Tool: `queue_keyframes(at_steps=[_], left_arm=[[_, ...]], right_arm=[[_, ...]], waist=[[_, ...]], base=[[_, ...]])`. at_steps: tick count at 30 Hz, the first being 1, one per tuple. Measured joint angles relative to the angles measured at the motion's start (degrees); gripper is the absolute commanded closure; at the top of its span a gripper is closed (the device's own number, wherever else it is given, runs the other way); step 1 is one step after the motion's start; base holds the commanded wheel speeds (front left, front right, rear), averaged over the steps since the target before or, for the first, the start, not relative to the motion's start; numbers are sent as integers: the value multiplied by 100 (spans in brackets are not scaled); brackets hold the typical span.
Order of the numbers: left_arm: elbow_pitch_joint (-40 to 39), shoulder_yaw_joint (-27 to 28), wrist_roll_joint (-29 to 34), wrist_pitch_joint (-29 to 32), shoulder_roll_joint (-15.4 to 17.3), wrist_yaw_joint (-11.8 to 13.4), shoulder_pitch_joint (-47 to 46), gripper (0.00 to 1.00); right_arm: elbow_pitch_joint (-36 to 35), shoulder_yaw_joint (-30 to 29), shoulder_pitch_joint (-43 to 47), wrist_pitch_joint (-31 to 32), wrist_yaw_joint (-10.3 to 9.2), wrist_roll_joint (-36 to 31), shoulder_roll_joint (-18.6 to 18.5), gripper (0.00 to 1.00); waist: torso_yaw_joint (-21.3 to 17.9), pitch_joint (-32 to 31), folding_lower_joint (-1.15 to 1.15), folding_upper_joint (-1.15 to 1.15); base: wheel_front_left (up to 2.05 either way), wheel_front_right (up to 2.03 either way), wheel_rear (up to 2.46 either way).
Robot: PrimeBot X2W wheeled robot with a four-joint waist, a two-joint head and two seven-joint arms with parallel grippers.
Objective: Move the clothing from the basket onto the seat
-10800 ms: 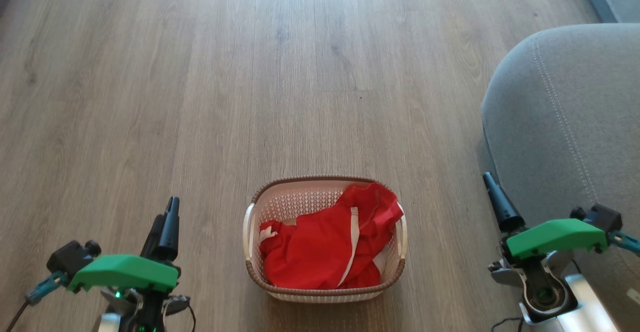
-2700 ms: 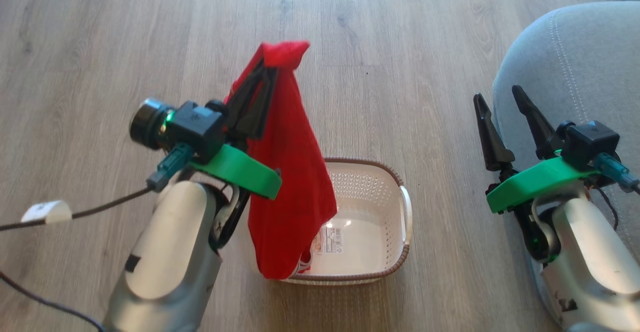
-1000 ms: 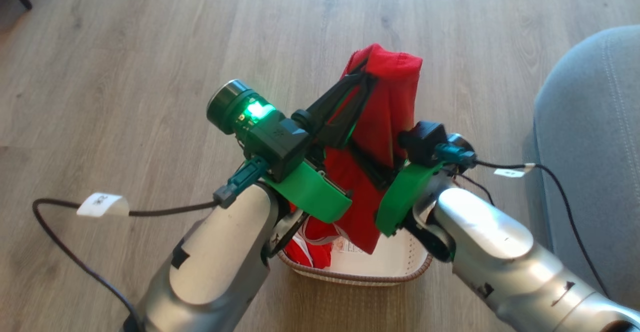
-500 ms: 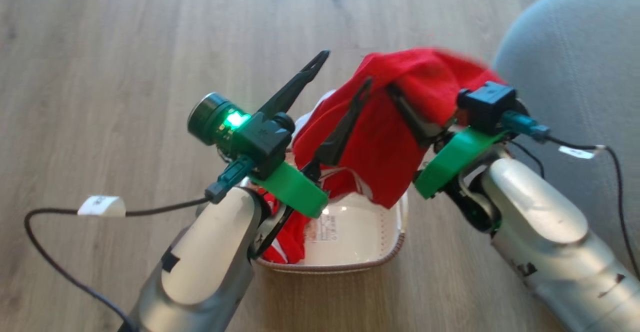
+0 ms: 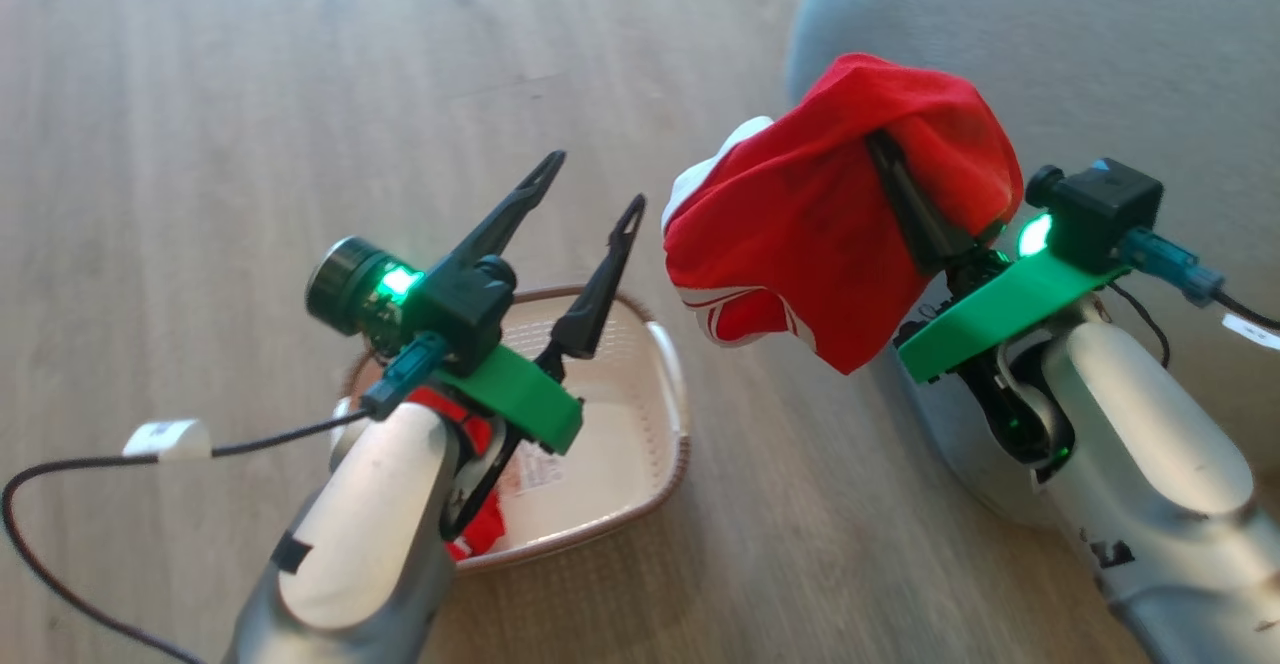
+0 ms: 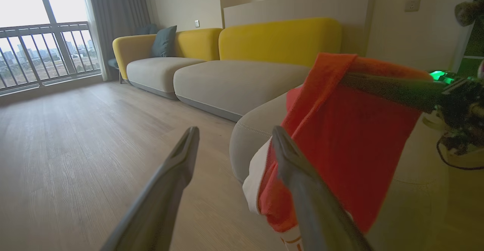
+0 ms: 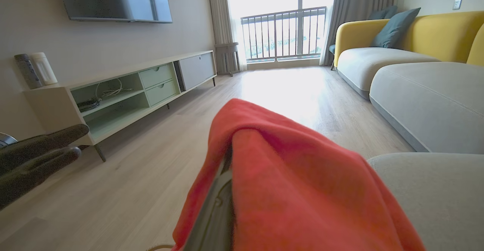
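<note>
My right gripper [image 5: 888, 149] is shut on a piece of red clothing [image 5: 800, 244] with white trim, which drapes over its fingers and hangs in the air at the edge of the grey seat [image 5: 1100, 34]. My left gripper [image 5: 592, 184] stands open and empty above the cream basket [image 5: 672, 384], apart from the garment. More red clothing [image 5: 482, 534] lies in the basket, partly hidden under my left forearm. In the left wrist view the open left gripper [image 6: 234, 130] points at the hanging clothing [image 6: 351, 145] and the seat [image 6: 249, 137]. The right wrist view has clothing [image 7: 302, 190] covering a finger [image 7: 215, 205].
Wooden floor [image 5: 200, 94] surrounds the basket. A black cable [image 5: 70, 464] trails from my left wrist. A yellow-backed sofa [image 6: 280, 39] runs along the wall behind the seat. A low cabinet [image 7: 124, 88] stands against the opposite wall.
My left gripper has opened and let go of the garment. My right gripper, shut on it, has carried it right to the seat's edge. The head view has turned right.
</note>
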Motion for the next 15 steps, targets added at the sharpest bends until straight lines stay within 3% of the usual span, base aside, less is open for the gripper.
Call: queue_keyframes(at_steps=[11,15], left_arm=[[8,431,148,0,45,-49,222,0],[10,422,159,0,32,-69,221,0]], right_arm=[[-335,-488,382,0,0,-7,89,100],[-517,-972,639,-1,0,-62,96,100]], waist=[[-1187,91,-1,0],[-1491,188,-1,0]], base=[[0,0,0],[0,0,0]])
